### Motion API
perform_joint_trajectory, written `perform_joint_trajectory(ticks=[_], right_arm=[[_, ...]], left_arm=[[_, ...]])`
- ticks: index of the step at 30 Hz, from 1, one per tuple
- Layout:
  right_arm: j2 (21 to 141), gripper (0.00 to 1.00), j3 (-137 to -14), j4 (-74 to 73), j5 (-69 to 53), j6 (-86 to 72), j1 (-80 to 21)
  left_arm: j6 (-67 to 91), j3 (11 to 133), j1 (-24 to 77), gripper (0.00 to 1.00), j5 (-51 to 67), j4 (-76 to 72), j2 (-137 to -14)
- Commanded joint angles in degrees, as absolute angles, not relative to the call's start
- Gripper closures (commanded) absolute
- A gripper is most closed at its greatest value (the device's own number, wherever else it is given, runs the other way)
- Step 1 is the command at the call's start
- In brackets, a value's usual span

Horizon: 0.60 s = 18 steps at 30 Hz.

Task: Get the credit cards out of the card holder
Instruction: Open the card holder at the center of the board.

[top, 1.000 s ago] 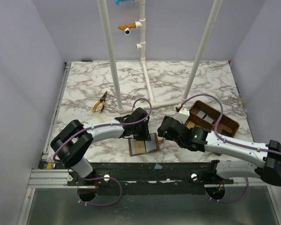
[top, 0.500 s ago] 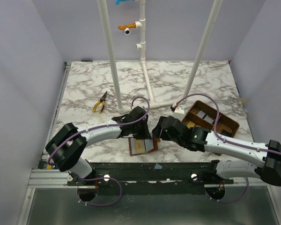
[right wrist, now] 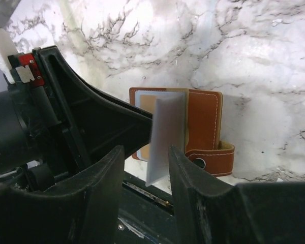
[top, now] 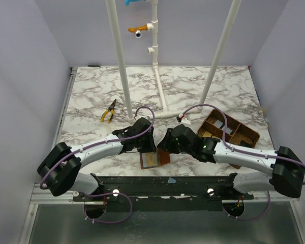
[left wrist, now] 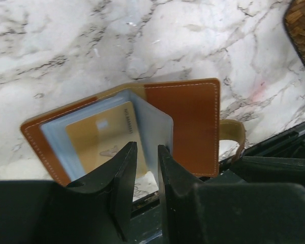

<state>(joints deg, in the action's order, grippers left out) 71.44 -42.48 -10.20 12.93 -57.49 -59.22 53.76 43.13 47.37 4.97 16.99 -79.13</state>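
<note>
The left gripper (left wrist: 146,147) is holding its black fingers (left wrist: 122,173) only a narrow slit apart. They are at the edge of a clear blue-grey pocket leaf (left wrist: 155,122) of the small brown leather bifold card holder (left wrist: 188,122), and the leaf is standing up off the open wallet. The right gripper (right wrist: 146,152) is keeping its fingers (right wrist: 188,183) noticeably wider. They are sitting on either side of the leaf's free lower edge (right wrist: 165,132) in the right wrist view. Whether either pad is touching the plastic I cannot tell.

Under the lifted leaf, a thin yellowish credit card (left wrist: 99,140) is lying inside another clear pocket on one half of the holder. The other half is showing plain stitched leather. The snap tab (right wrist: 211,160) is sticking out from the outer edge of that plain half, curling toward the table's near edge.

The holder (top: 150,161) is lying open on the white marble-patterned table (top: 91,91). It is close to the near edge and directly between the two wrists, which are meeting over it from left and right.

Further out, a brown woven divided basket (top: 231,133) is sitting to the right, behind the right arm. A pair of yellow-handled pliers (top: 109,111) is lying well to the left. White plastic pipes (top: 119,56) are rising from the middle of the table.
</note>
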Motion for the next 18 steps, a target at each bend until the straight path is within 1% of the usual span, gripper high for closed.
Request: perform_joint_trajectory(ticks=[1, 7, 13, 16, 18], right_arm=[[73.7, 0.57, -44.38, -6.9, 8.74, -57.36, -59.16], [74.06, 0.61, -46.36, -7.76, 8.95, -56.66, -59.16], [70.83, 0.61, -45.45, -8.45, 9.89, -56.55, -59.22], [70.66, 0.68, -43.55, -6.93, 8.22, -57.72, -59.2], [70.49, 0.75, -41.59, -4.3, 6.25, -59.01, -59.15]], left_arm=[[52.07, 41.27, 46.41, 0.75, 3.14, 18.52, -76.5], [51.41, 41.31, 46.57, 0.77, 7.65, 14.02, -78.48], [51.51, 44.52, 47.62, 0.78, 11.38, 11.85, -82.67], [51.68, 45.58, 47.75, 0.79, 13.25, 10.67, -85.39], [52.01, 46.17, 47.74, 0.8, 14.31, 10.07, -86.72]])
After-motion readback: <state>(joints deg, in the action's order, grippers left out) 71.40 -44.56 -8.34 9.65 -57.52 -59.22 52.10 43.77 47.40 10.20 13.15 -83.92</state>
